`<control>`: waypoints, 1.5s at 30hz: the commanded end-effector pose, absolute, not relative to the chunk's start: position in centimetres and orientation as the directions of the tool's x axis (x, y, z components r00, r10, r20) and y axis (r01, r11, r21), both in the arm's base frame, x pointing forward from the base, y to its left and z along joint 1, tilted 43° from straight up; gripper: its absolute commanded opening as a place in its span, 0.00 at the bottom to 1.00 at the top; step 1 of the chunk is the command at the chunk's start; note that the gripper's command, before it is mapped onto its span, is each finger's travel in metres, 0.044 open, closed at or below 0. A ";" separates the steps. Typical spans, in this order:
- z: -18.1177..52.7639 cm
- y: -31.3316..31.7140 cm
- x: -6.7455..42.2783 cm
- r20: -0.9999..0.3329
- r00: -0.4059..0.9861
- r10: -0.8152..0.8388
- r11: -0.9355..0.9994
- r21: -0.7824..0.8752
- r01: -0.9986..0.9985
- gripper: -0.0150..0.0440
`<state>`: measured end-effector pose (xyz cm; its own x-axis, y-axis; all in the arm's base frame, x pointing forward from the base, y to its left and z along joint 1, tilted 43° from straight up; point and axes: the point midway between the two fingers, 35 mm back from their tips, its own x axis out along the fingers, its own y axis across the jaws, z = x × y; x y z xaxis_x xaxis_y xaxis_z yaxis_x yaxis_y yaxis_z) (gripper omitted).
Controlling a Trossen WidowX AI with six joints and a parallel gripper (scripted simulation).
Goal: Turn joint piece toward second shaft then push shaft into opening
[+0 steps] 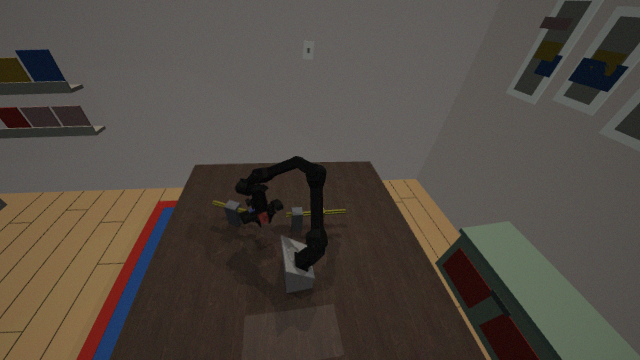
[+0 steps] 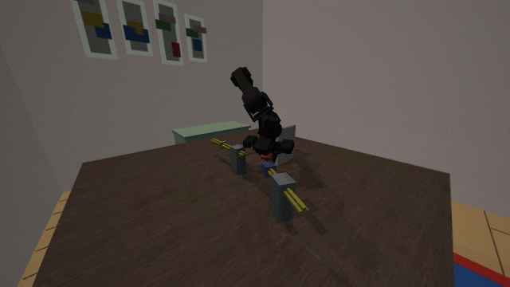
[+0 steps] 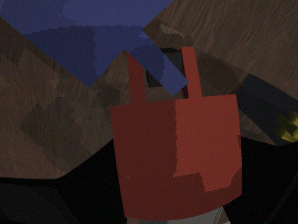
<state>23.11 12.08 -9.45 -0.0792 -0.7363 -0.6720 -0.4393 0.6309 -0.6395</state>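
The red joint piece (image 1: 263, 218) (image 2: 267, 158) (image 3: 200, 135) sits between the fingers of my gripper (image 1: 262, 216) (image 2: 267, 156) (image 3: 160, 131), which is shut on it. Its prongs meet the blue hinge part (image 2: 268, 169) (image 3: 75, 40) on the first yellow shaft (image 1: 218, 203) (image 2: 296, 201), fixed to a grey block (image 1: 233, 215) (image 2: 282, 203). The second yellow shaft (image 1: 336, 211) (image 2: 217, 141) (image 3: 289, 127) runs through the second grey block (image 1: 297, 222) (image 2: 238, 161) (image 3: 262, 102), its near end apart from the red piece. The red piece points toward the arm's base, off the second shaft's line; its opening is hidden.
The arm's wedge-shaped grey base (image 1: 299, 282) (image 2: 288, 147) stands in front of the blocks on the dark wooden table (image 1: 380, 310) (image 2: 159, 239). In the top view the upright arm link passes in front of the second shaft. A green cabinet (image 1: 520, 265) stands beyond the table's right edge.
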 end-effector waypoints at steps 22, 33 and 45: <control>-9.5 12.0 23.1 -0.672 -0.077 -0.737 0.629 -0.640 -0.442 0.56; -9.5 12.0 23.1 -0.672 -0.077 -0.737 0.629 -0.640 -0.442 0.56; -9.5 12.1 23.1 -0.672 -0.079 -0.736 0.631 -0.640 -0.439 0.50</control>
